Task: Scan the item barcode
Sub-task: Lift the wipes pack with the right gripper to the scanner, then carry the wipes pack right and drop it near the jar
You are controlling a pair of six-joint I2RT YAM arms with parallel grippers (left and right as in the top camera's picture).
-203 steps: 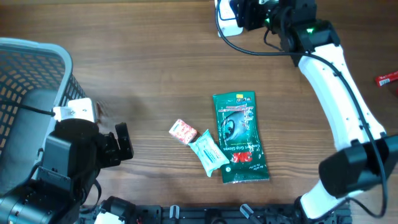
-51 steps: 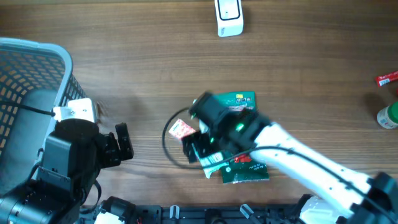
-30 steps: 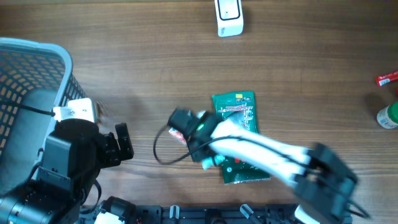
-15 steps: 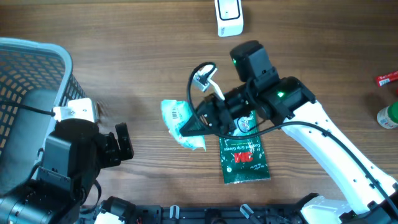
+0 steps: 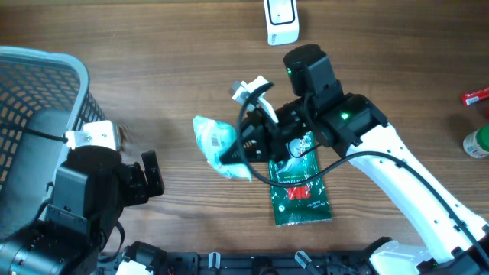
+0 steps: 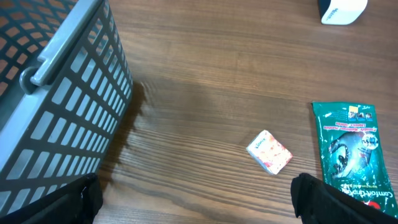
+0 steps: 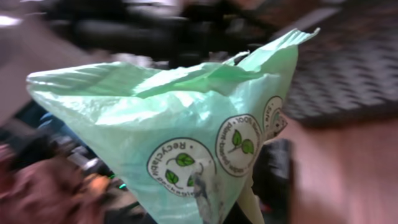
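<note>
Brown wood table (image 5: 153, 61) fills the view from above. Near its middle, the right claw (image 5: 243, 150) is squeezed tight on a light green packet (image 5: 216, 147). The claw pinches the packet's 3 o'clock end, so the rest of it sticks out past the claw's tip toward 9 o'clock. A small white patch with dark marks shows on the packet's top. From the right wrist camera the packet fills the middle of the picture. It is crinkly and has round leaf marks on it.

At 5 o'clock from the claw, a dark green glove pack (image 5: 299, 187) lies flat on the table, partly under the arm. A white scanner (image 5: 281, 21) sits at 12 o'clock, well apart, by the far edge.

At 9 o'clock from the packet is the left claw (image 5: 150, 179), near a grey basket (image 5: 46, 69). Its fingers (image 6: 81, 199) are spread wide apart and hold nothing. The left wrist camera shows a small pink and white box (image 6: 269, 151) on the wood, just beside the glove pack at its 9 o'clock. From above the box cannot be seen.
</note>
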